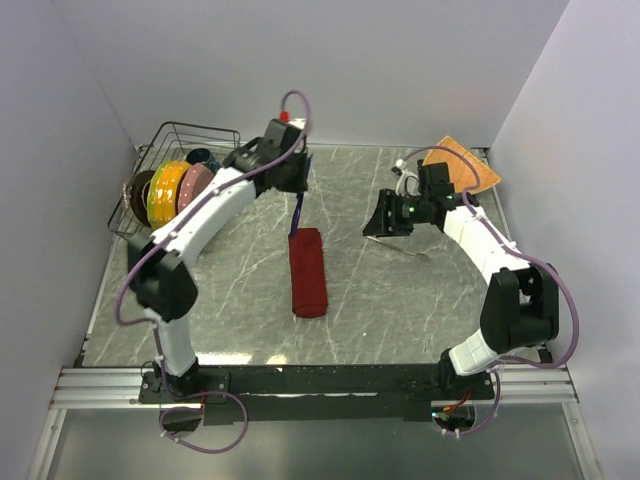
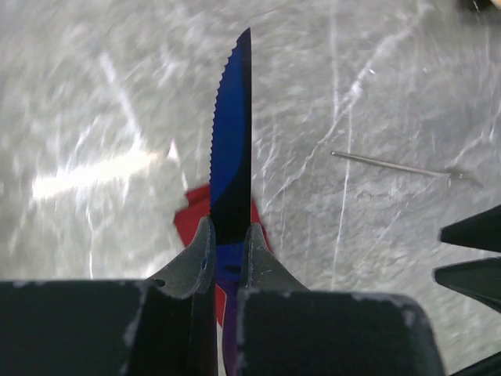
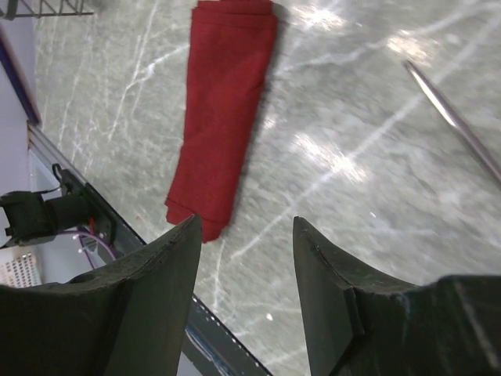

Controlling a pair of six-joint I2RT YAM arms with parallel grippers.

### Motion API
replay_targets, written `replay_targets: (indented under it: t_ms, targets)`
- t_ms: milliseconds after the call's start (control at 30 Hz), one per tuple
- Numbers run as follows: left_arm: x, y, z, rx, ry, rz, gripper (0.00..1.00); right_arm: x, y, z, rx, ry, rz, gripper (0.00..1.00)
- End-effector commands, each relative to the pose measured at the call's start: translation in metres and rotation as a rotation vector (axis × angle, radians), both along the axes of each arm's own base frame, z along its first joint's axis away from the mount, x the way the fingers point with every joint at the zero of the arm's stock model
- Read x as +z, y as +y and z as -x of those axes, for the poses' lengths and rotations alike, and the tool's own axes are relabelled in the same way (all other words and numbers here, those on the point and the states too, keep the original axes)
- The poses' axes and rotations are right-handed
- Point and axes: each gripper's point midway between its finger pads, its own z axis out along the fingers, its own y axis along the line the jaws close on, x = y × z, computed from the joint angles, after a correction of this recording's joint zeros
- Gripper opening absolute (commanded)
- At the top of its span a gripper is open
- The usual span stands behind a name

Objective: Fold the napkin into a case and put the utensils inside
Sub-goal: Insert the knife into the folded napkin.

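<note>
The dark red napkin (image 1: 308, 272) lies folded into a narrow strip at the middle of the table, also seen in the right wrist view (image 3: 227, 110). My left gripper (image 1: 297, 178) hovers just beyond the napkin's far end, shut on the blue-purple knife (image 2: 232, 133); its serrated blade sticks out past the fingertips (image 2: 205, 235) away from the napkin. The silver fork (image 2: 391, 165) lies flat on the table right of the napkin, also in the right wrist view (image 3: 454, 117). My right gripper (image 1: 385, 222) hangs open and holds nothing (image 3: 246, 223), near the fork.
A wire dish rack (image 1: 150, 160) with coloured plates (image 1: 168, 192) stands at the back left. An orange woven mat (image 1: 465, 163) lies at the back right corner, with a white cable (image 1: 405, 180) beside it. The table's black front rail (image 3: 94, 227) is near the napkin's end.
</note>
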Motion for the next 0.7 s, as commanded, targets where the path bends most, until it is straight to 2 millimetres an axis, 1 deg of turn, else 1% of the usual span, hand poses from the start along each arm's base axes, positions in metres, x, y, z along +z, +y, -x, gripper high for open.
replay_targets:
  t_ms: [0,33,133,167,200,267,300,367,400,467,500,567,667]
  targets:
    - [-0.026,0.019,0.007,0.247,0.076,0.128,0.01,0.006,0.027,-0.013,0.031,-0.052,-0.046,0.57]
    - [-0.029,0.024,0.01,0.259,0.071,0.147,0.01,0.005,0.03,-0.015,0.032,-0.052,-0.047,0.57]
    - [-0.029,0.023,0.0,0.294,0.029,0.172,0.01,0.0,0.041,-0.018,0.032,-0.036,-0.065,0.54]
    - [-0.034,0.024,-0.002,0.303,0.032,0.158,0.01,-0.002,0.043,-0.018,0.032,-0.032,-0.067,0.54]
    - [-0.042,0.023,-0.008,0.32,0.047,0.14,0.01,-0.004,0.047,-0.017,0.038,-0.029,-0.069,0.53]
    - [-0.055,0.029,-0.013,0.354,0.055,0.092,0.01,-0.008,0.051,-0.019,0.036,-0.027,-0.067,0.53]
    - [-0.066,0.029,-0.014,0.365,0.068,0.079,0.01,-0.008,0.053,-0.019,0.039,-0.03,-0.068,0.53]
    - [-0.071,0.03,-0.02,0.381,0.052,0.081,0.01,-0.013,0.053,-0.021,0.026,-0.022,-0.069,0.53]
    - [-0.078,0.029,-0.017,0.383,0.052,0.065,0.01,-0.015,0.054,-0.021,0.026,-0.016,-0.069,0.53]
    - [-0.083,0.03,-0.021,0.405,0.028,0.052,0.01,-0.018,0.055,-0.022,0.027,-0.01,-0.067,0.53]
    - [-0.089,0.029,-0.018,0.404,0.031,0.046,0.01,-0.019,0.055,-0.023,0.026,-0.009,-0.066,0.53]
    - [-0.09,0.028,-0.021,0.421,0.001,0.05,0.01,-0.021,0.055,-0.023,0.027,-0.006,-0.06,0.53]
    - [-0.096,0.026,-0.017,0.424,-0.021,0.037,0.01,-0.023,0.055,-0.024,0.026,-0.002,-0.058,0.53]
